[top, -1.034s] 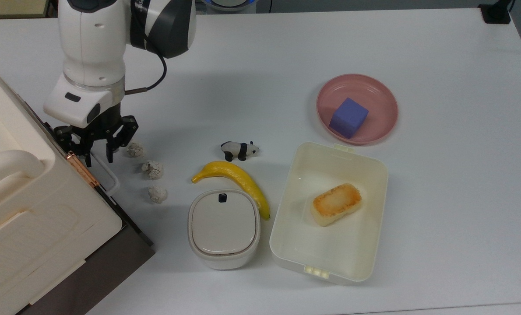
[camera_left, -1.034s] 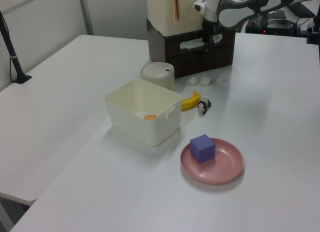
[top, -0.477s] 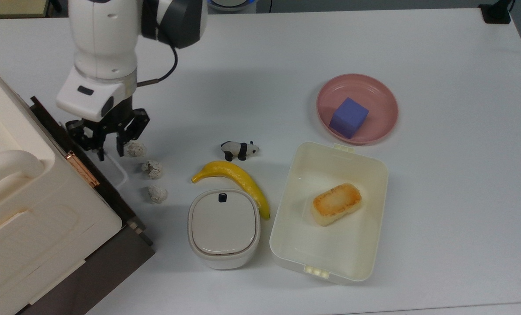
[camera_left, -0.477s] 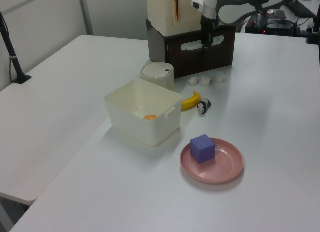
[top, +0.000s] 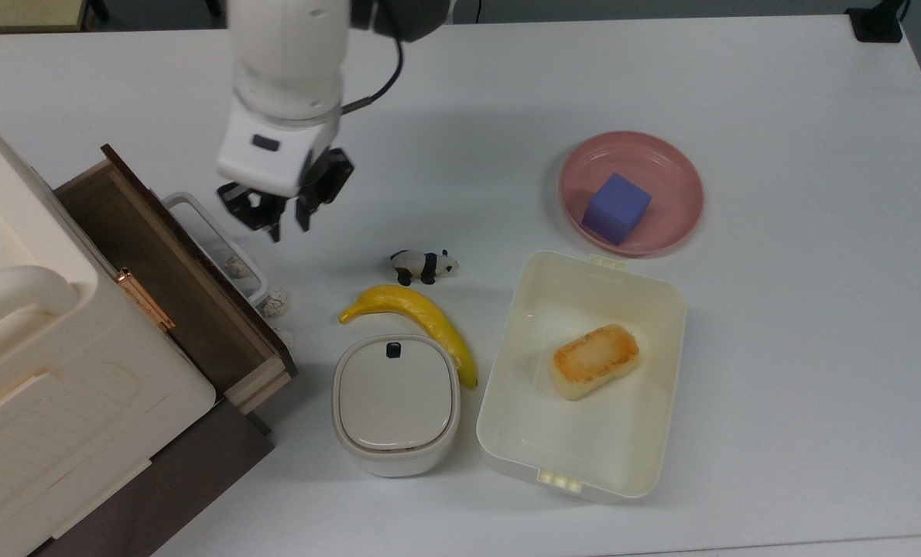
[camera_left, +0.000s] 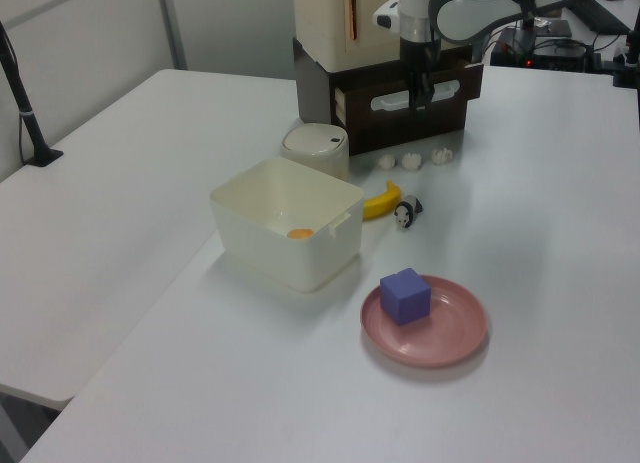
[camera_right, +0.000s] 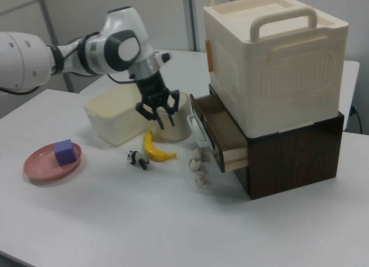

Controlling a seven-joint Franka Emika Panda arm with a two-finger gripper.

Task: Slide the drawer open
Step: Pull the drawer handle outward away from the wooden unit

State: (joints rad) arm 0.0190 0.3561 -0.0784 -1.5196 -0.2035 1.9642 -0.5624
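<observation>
Drawer [top: 159,271] of dark-brown wood with pale edges stands pulled out from its cabinet [camera_right: 294,157] at the desk's [top: 778,348] edge on the top view's left, its whitish loop handle [top: 217,236] facing the middle of the desk and its shallow inside bare to the camera. Just clear of that handle hangs the black two-finger gripper [top: 279,220], fingers parted and holding nothing, under the arm's smooth white wrist. Crumpled whitish lumps [camera_right: 198,166] lie on the desk right below the drawer front. Further toward the desk's middle stand a small black-and-white panda figure [top: 423,265] and, beside it, a glossy yellow banana [top: 418,317], whose lower end touches a round-cornered cream container with a lid [top: 395,402]. A cream rectangular plastic tub [top: 584,371], with a browned oblong piece of bread [top: 594,360] on its floor, sits beside that container toward the top view's right. Past the tub's far rim, a flat pink plate [top: 665,182] carries a matte purple cube [top: 617,207]. Above the cabinet rests a ribbed cream box [camera_right: 277,65] with thick rounded handles.
</observation>
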